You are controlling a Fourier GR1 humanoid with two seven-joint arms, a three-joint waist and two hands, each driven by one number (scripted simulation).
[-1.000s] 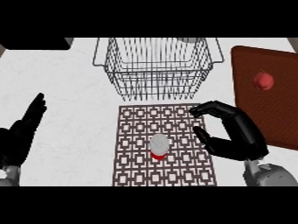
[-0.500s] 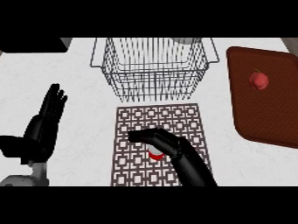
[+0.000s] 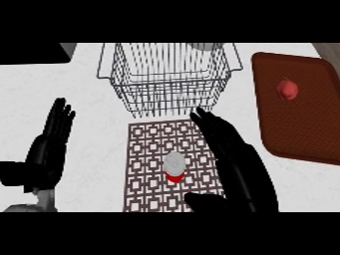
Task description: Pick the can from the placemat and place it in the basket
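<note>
- The right hand (image 3: 235, 159) lies over the right part of the placemat (image 3: 146, 149), fingers stretched out straight and pointing up toward the basket (image 3: 169, 74); the hand is wide open and holds nothing.
- Its thumb shows low down, pointing left across the bottom of the placemat, below the can.
- The can (image 3: 175, 167) stands upright on the placemat just to the left of the right hand's palm, between the fingers and the thumb. A narrow strip of mat pattern shows between can and palm, so they seem apart, though I cannot be sure.
- The can has a grey top and a red band at its base.
- The basket is a wire one, set just beyond the right hand's fingertips; its near wall meets the top edge of the placemat. Something grey sits at its far end, too cut off to name.
- To the right of the right hand lies a dark brown tray (image 3: 312, 129), with a red, round fruit-like thing (image 3: 287, 89) on its far part, well apart from the hand.
- The left hand (image 3: 46, 149) rests open at the left, on the white counter (image 3: 84, 109), fingers up, well apart from the placemat's left edge.
- Nothing lies between the can and the basket but bare placemat.
</note>
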